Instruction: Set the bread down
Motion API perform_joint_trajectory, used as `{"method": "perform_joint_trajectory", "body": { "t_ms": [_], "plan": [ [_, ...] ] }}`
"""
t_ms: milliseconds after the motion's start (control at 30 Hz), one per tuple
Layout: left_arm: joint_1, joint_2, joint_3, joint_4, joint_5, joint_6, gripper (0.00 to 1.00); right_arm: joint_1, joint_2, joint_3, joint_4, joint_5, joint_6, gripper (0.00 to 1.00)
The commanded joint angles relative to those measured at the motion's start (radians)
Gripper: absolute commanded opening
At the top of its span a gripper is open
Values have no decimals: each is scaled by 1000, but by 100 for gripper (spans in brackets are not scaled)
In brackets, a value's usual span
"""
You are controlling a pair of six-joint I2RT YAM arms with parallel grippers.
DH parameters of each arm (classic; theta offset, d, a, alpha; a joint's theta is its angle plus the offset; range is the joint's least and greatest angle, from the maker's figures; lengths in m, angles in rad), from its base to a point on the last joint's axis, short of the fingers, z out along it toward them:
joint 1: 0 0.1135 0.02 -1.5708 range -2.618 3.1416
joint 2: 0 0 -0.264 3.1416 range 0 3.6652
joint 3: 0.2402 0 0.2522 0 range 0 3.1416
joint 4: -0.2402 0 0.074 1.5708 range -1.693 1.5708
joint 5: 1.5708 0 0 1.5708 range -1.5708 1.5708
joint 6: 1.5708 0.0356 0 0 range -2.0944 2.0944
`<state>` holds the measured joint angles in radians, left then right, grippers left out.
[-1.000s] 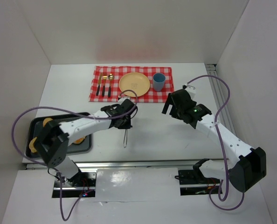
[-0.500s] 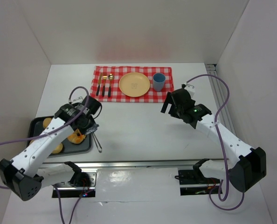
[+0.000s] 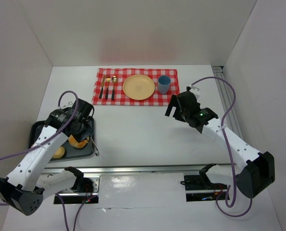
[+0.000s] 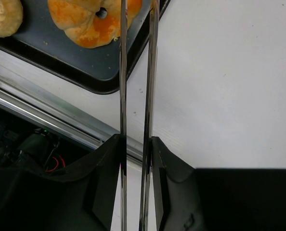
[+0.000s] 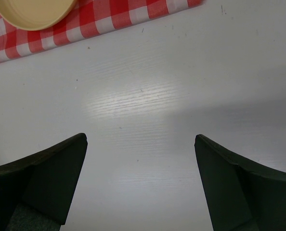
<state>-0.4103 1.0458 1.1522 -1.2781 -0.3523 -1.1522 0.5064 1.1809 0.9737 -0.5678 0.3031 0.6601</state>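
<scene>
Black plastic fingers of the left gripper are clamped on the handle end of slim steel tongs. The two blades run straight toward 12 o'clock, narrowly apart and nearly parallel. Their tips leave the wrist view, so whether they bracket anything cannot be told.

The glazed orange bread bun lies at 11 o'clock from that gripper, in the near right corner of the dark metal baking tray. One blade crosses the bun's right side and the other passes over the tray's rim. A pale round roll sits at 10 o'clock.

The aluminium rail along the table's near edge is close at 8 o'clock, so there is little room that way. The bare white tabletop lies open from 1 to 3 o'clock.

The right gripper, fingers spread wide and empty, hovers well apart from the bread.

From the tray, the round yellow plate on the red-and-white checked cloth lies at 2 o'clock. A blue cup stands just beside it at 3 o'clock and black-handled cutlery at 9. The left arm is plainly the nearer to the bun.
</scene>
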Motion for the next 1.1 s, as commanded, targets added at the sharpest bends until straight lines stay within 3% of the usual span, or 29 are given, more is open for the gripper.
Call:
{"method": "perform_joint_trajectory", "body": {
  "t_ms": [0, 333, 433, 500, 1067],
  "plan": [
    [27, -3, 44, 10, 26, 34, 43, 7, -33, -3, 39, 4, -10, 100],
    [70, -12, 23, 10, 15, 43, 44, 7, -24, -12, 39, 4, -10, 100],
    [106, -21, 14, 10, 13, 43, 56, 7, -24, -12, 48, 4, -10, 100],
    [120, -10, 14, 10, 32, 58, 57, 7, -15, -12, 48, 4, -10, 100],
    [205, -46, 58, -79, 23, 65, 55, 7, -6, -12, 66, -15, -19, 100]
  ]
}}
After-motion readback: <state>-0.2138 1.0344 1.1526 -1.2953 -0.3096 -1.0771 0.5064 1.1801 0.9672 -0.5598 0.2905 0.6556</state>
